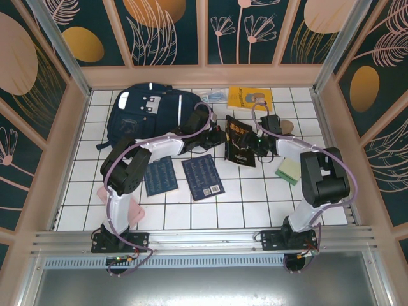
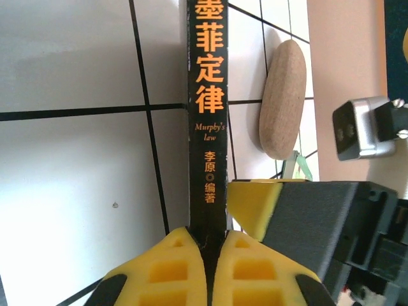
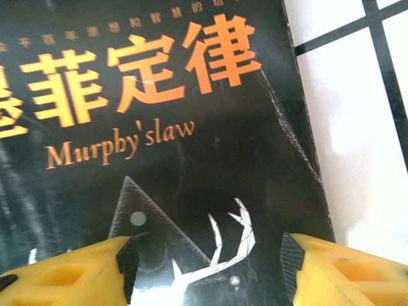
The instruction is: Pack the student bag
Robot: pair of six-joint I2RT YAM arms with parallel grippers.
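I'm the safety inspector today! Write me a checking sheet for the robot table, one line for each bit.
Surface: white tiled table, dark grout lines.
Job's things: student bag lying at the far left.
Clutter: yellow book, two dark blue booklets, green pad, cork oval.
Grippers: left gripper pinched on the black book at its spine; right gripper open over its cover.
Cables: purple cables looping along both arms.
Surroundings: dark leaf-patterned walls.

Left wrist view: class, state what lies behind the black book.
Behind the black book lie white tiles and a tan oval block; whatever sits directly behind the spine is hidden.
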